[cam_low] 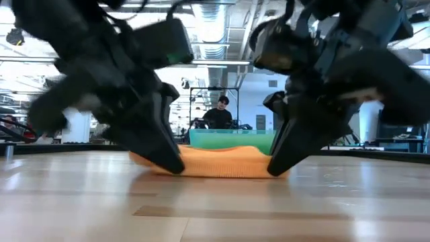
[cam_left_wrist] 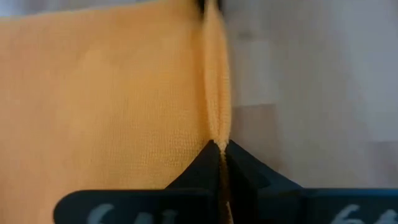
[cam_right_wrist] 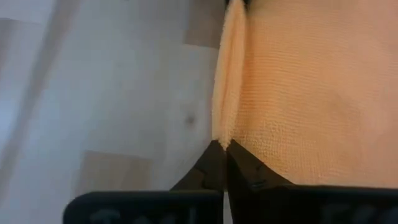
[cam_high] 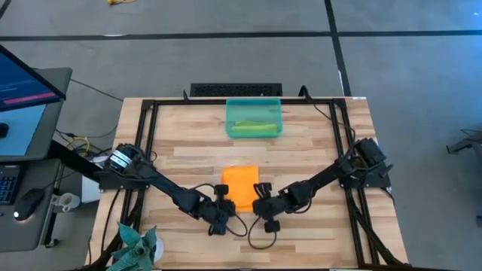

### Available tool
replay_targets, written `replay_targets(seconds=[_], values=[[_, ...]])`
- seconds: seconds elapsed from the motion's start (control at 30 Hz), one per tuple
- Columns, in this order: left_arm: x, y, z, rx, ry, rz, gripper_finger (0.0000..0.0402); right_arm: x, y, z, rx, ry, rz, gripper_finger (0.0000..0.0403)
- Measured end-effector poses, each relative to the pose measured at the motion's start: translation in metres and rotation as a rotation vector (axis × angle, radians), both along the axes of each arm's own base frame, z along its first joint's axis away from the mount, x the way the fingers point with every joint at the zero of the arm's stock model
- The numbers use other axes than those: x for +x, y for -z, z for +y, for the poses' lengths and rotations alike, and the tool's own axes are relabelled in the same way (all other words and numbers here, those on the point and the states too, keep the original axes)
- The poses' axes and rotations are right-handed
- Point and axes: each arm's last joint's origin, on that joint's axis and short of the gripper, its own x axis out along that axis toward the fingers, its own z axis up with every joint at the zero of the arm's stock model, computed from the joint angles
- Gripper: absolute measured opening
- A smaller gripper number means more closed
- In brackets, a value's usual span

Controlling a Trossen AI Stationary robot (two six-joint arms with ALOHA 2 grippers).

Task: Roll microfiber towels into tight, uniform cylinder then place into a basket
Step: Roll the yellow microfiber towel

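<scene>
The orange microfiber towel (cam_high: 240, 185) lies flat on the wooden table, near its front middle. My left gripper (cam_high: 221, 206) is shut on the towel's near left corner and my right gripper (cam_high: 260, 206) on its near right corner; both slant down from the sides. The teal basket (cam_high: 229, 119) stands at the far middle of the table, with a rolled lime green towel (cam_high: 252, 128) lying inside it. In the low view the orange towel (cam_low: 215, 163) stretches between the two sets of fingers, the basket (cam_low: 232, 138) behind it. My left gripper pinches a raised ridge of the orange towel's near left corner (cam_left_wrist: 217, 132) between its two fingers, slanting down from the table's near left. One layer or several, I cannot tell. The rest of the towel lies on the table. My right gripper pinches a raised ridge of the towel's near right corner (cam_right_wrist: 224, 132) between its two fingers, slanting down from the table's near right. The cloth beyond the ridge stays on the table.
A black frame (cam_high: 147, 143) runs around the table's edges. A dark teal spiky plant-like thing (cam_high: 137, 245) sits at the near left corner. A monitor and mouse stand off the table's left. Bare wood lies between the towel and the basket. A person sits in the room beyond.
</scene>
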Motion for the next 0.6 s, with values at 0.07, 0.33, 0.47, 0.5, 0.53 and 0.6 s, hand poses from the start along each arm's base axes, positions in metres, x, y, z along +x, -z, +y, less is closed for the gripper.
replay_targets(seconds=[0.07, 0.33, 0.47, 0.5, 0.53, 0.6], values=[[-0.001, -0.007, -0.002, -0.063, 0.002, 0.001, 0.0003, 0.001, -0.005, 0.007, 0.004, -0.017, 0.019, 0.0012], [-0.004, -0.024, -0.011, -0.291, -0.008, 0.003, 0.0005, 0.004, -0.03, 0.037, 0.127, -0.091, 0.047, 0.0016], [-0.004, -0.025, -0.014, -0.421, -0.033, 0.034, 0.0005, 0.005, -0.039, 0.048, 0.248, -0.12, 0.074, 0.0009], [-0.004, -0.026, -0.015, -0.445, -0.039, 0.04, 0.0005, 0.005, -0.04, 0.051, 0.262, -0.127, 0.076, 0.0007], [-0.004, -0.026, -0.015, -0.462, -0.047, 0.038, 0.0005, 0.004, -0.04, 0.052, 0.267, -0.132, 0.076, 0.0005], [-0.003, -0.027, -0.015, -0.483, -0.062, 0.029, 0.0005, 0.003, -0.04, 0.052, 0.262, -0.13, 0.084, 0.0006]])
